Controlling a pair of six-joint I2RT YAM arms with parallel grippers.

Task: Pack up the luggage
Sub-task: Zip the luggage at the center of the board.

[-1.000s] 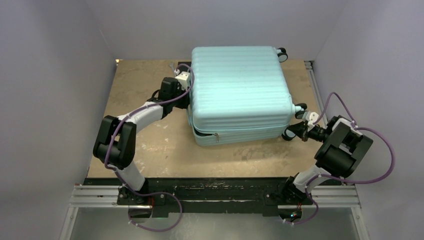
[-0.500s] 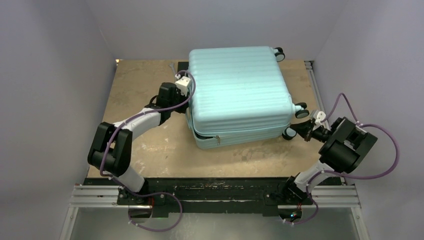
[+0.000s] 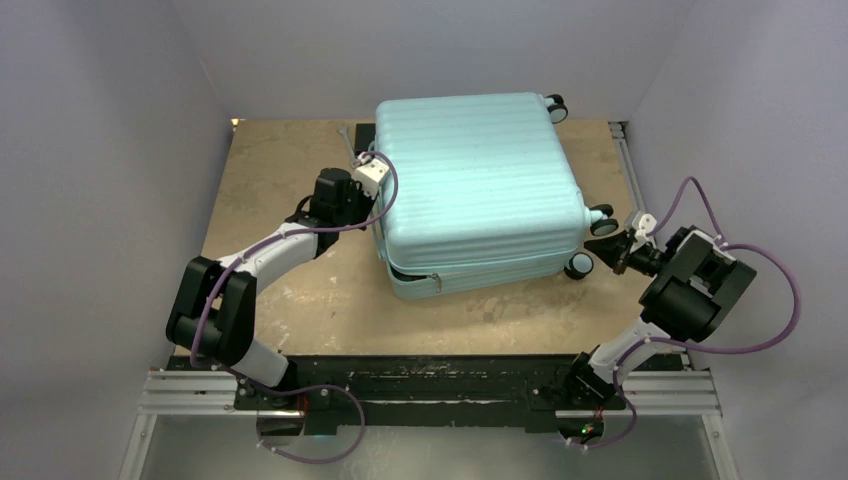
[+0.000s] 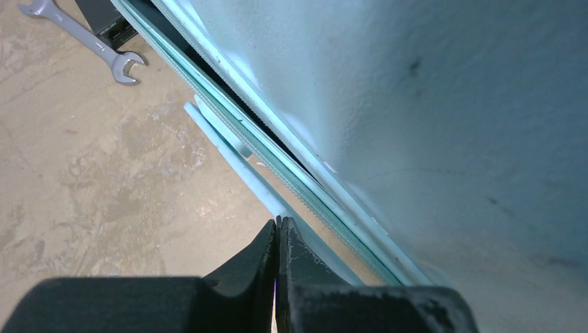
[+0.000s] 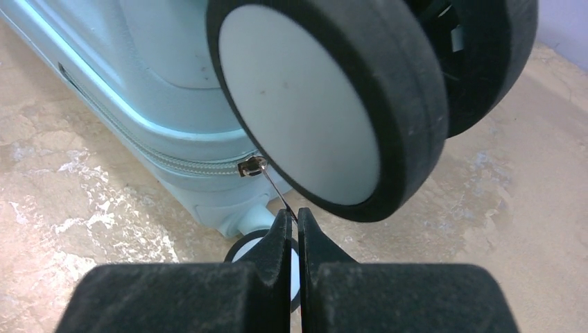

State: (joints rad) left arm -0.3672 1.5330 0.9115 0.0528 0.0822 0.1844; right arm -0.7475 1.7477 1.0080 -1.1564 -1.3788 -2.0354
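Luggage, a large pale mint hard-shell suitcase with horizontal ribs, is laid flat and slightly askew toward the far middle of the tan surface. The lid is lowered but not fully zipped; a dark gap is seen along the near-left seam. Small black-and-white wheels are pointed rightward, with a metal zipper pull beside them.

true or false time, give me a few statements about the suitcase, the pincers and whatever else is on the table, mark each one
1. The luggage stands upright on its wheels. False: it lies flat on the table.
2. The right pincer is shut on the zipper pull. True.
3. The left pincer is wide open. False: its fingers are pressed together, beside the luggage's seam.
4. A wrench lies on the table near the luggage. True.
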